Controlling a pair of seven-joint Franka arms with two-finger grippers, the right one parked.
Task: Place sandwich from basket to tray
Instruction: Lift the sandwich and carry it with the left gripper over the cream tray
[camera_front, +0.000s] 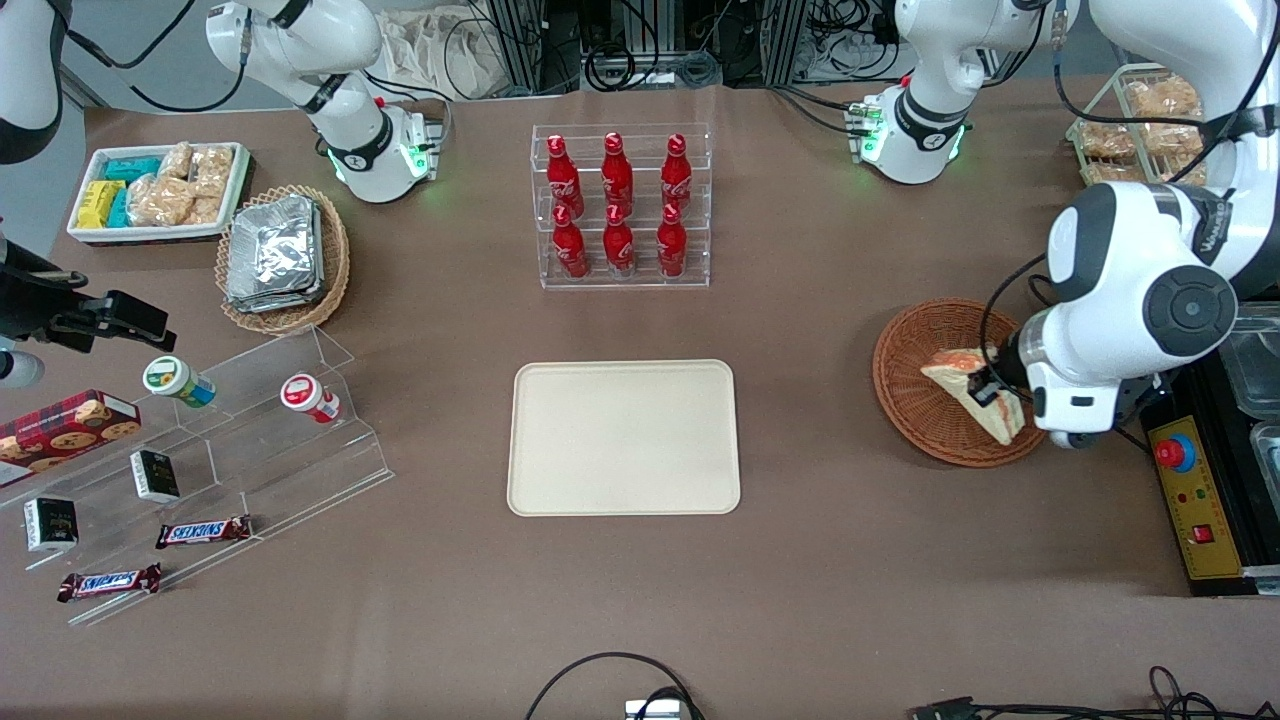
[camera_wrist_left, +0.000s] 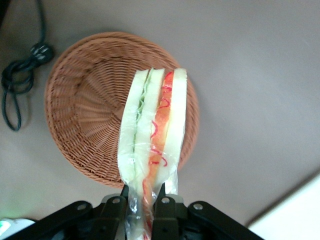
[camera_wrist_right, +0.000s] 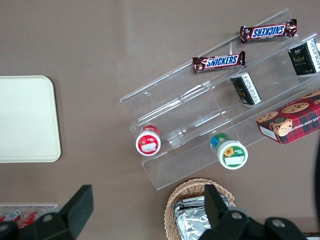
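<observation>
Tool (camera_wrist_left: 143, 202) w/ sandwich (camera_wrist_left: 155, 135) above basket (camera_wrist_left: 85, 105)

Matt black gripper (camera_wrist_left: 142, 212) above the desk (camera_front: 820, 560), jaws closed on glossy clear film wrapping the sandwich (camera_wrist_left: 152, 145). Basket (camera_wrist_left: 85, 110) of rough reddish-brown woven wicker; tray (camera_front: 623, 437) smooth, matt cream plastic. Desk covered in matt brown sheet.

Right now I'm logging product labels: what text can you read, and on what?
"SNICKERS": two bars on the acrylic steps.
Bottles, cookie box, cups, dark boxes: print unreadable.
End effector, shut on the sandwich above the basket: no text.
</observation>
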